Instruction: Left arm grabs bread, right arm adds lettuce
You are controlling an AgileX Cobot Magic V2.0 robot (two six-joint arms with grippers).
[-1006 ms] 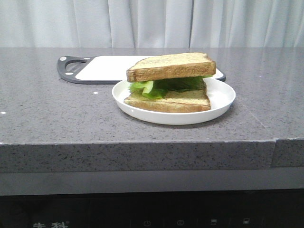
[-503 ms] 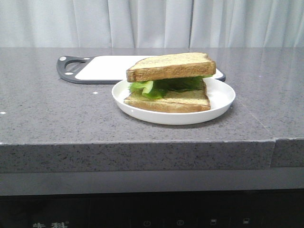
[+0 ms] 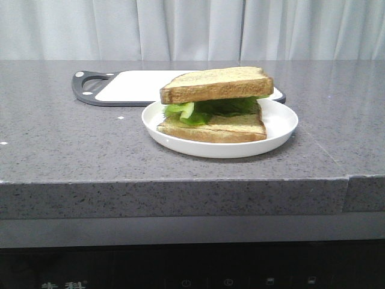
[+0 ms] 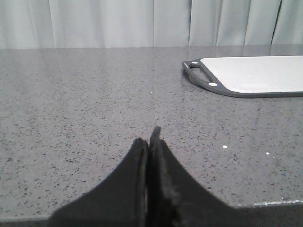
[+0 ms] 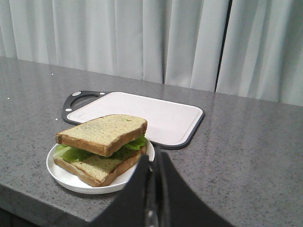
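Both pincers are seen clenched and empty: the left arm's black tapering gripper (image 4: 150, 142) is pressed tip to tip above bare counter, and the right arm's black gripper (image 5: 154, 163) is likewise pinched together, held near the plate but apart from the food. Neither arm is seen in the front view.

The thicker square toast slice with brown crust and golden speckled face (image 3: 216, 84) is found on top of the stack, slightly tilted. Beneath it the ruffled bright green lettuce leaf (image 3: 207, 109) is sandwiched, its edge protruding toward the robot's left. A thinner toast slice of the same colour (image 3: 213, 129) is laid at the bottom, resting in the round white shallow plate (image 3: 283, 123).

The task is judged essentially finished: bread and lettuce are already assembled, and nothing is gripped. At most, retreat of the 2 arms is left.

The speckled grey stone counter (image 3: 60, 144) is seen to be polished, with a stepped front edge and a few pale crumbs or flecks. A white cutting board with a black rim and handle (image 3: 129, 86) is lying behind the plate. Pleated white curtains (image 3: 192, 30) are hung across the back of the room.
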